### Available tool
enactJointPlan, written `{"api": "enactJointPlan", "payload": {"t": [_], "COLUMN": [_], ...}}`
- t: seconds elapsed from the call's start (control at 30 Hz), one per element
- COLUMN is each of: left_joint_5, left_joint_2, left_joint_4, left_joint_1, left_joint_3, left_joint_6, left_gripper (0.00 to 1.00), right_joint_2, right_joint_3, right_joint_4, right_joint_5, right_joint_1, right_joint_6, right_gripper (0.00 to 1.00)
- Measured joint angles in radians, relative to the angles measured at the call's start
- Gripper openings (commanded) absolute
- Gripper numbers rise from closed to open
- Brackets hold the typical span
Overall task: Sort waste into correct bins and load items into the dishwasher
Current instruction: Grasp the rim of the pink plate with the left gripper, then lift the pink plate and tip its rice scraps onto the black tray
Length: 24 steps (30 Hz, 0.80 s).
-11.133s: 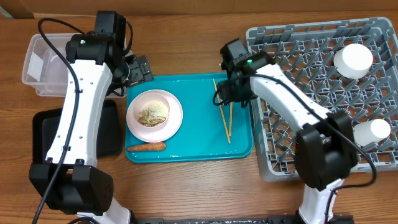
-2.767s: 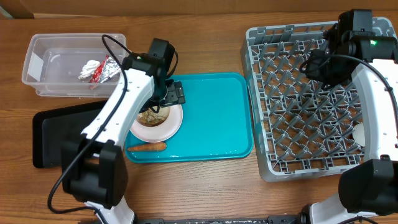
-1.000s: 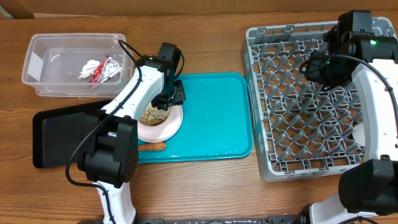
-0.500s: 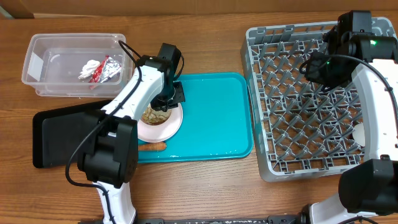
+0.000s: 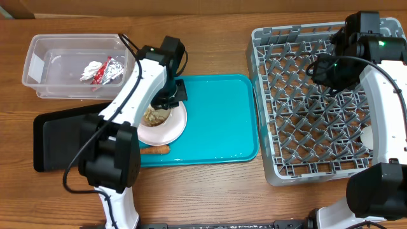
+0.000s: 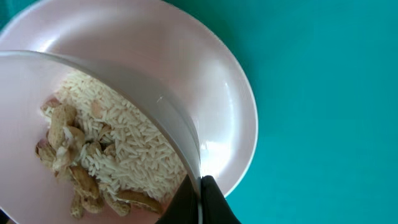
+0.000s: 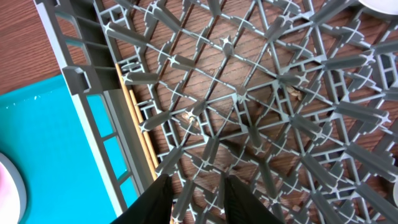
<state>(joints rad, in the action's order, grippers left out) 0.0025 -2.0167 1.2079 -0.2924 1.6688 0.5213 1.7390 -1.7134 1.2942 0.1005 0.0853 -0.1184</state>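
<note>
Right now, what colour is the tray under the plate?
The tray is teal; the overhead view shows it best.

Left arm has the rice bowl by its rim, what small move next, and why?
Probably lift the pink bowl off the plate toward the black tray: the left fingers pinch its rim, and rice scraps are inside.

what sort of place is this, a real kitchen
Probably a robot test bench, not a kitchen: a grey dish rack sits straight on a wooden table, beside a teal tray with a pink bowl of rice scraps and a clear tub.
</note>
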Motion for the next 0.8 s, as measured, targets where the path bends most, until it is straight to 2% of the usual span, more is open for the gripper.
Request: {"api": "enactJointPlan", "payload": {"t": [0.23,0.43,0.8], "left_joint_5": [0.071,0.257,0.472], "left_joint_2": [0.092,0.097,0.097], "left_joint_4": [0.097,0.105,0.157], "left_joint_1": [0.082,0.228,0.459], "left_joint_3": [0.008,0.011,0.011], "left_joint_6": [-0.028,-0.148,-0.314], "left_gripper": [0.04,0.04,0.04], "right_joint_2": [0.000,0.000,0.000], "right_joint_3": [0.000,0.000,0.000], "right_joint_4": [0.001,0.000,0.000], "right_joint_5": [0.000,-0.003,-0.004], "right_joint_1": [0.000,0.000,0.000], "right_joint_6": [0.010,0.011,0.012], "right_gripper": [0.30,0.30,0.30]}}
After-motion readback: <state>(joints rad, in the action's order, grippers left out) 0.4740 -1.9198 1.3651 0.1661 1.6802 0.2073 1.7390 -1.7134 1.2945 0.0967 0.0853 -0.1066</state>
